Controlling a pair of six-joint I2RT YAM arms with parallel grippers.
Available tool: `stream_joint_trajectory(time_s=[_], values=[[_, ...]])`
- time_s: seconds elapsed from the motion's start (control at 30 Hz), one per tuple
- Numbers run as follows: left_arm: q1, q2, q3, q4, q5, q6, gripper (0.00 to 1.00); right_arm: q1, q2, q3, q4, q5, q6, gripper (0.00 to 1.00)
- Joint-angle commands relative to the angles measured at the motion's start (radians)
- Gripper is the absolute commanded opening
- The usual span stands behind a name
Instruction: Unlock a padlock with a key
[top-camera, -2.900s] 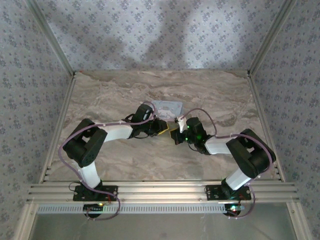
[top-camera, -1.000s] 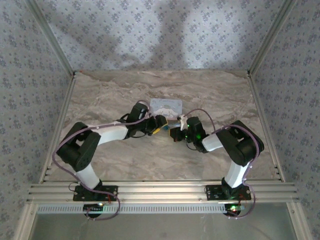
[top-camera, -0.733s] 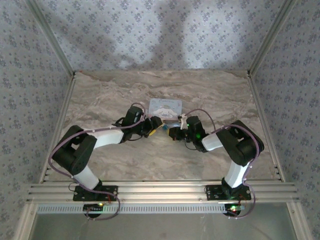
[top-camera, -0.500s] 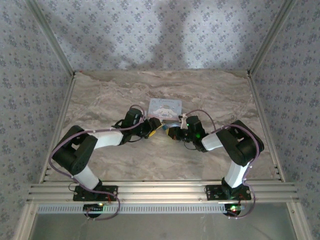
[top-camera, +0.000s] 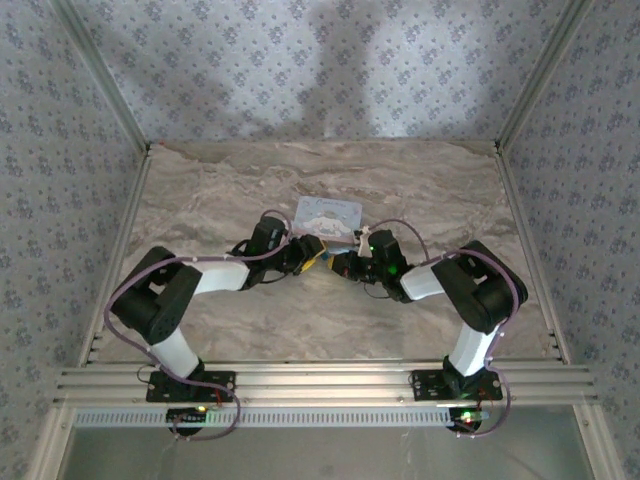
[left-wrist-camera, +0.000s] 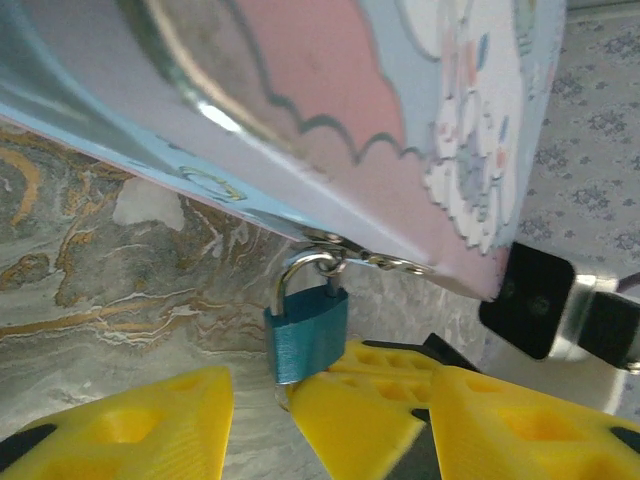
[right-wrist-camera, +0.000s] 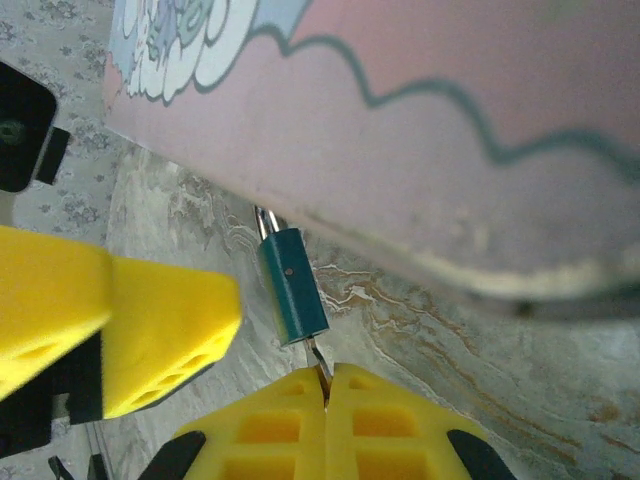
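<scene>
Pinching the key (right-wrist-camera: 318, 354), the right pincer (right-wrist-camera: 326, 380) meets the padlock (right-wrist-camera: 292, 285).

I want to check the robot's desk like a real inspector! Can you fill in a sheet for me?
Surface: marble-look table.
Job's things: padlock hangs from the clasp of the tin; key sits at its bottom end.
Clutter: nothing seen.
Grippers: right gripper fingers shut on the key; left gripper open beside the padlock.
Cables: purple cables loop along both arms.
Surroundings: flowery walls, metal frame.
</scene>
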Motion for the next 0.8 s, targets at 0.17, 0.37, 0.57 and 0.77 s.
stream_joint_trajectory(time_s=[0.17,0.37,0.57,0.77], values=[[-0.014,0.053,0.023,0.034,0.000,-0.024,0.52,0.009,-0.035,0.032,0.002,-0.028,0.056,0.00],[-0.025,0.076,0.032,0.047,0.003,-0.036,0.48,0.008,-0.040,0.040,0.005,-0.034,0.079,0.00],[-0.032,0.091,0.039,0.059,0.000,-0.045,0.42,0.011,-0.037,0.040,0.032,-0.038,0.118,0.00],[-0.034,0.099,0.047,0.059,-0.003,-0.047,0.33,0.012,-0.036,0.036,0.048,-0.034,0.164,0.00]])
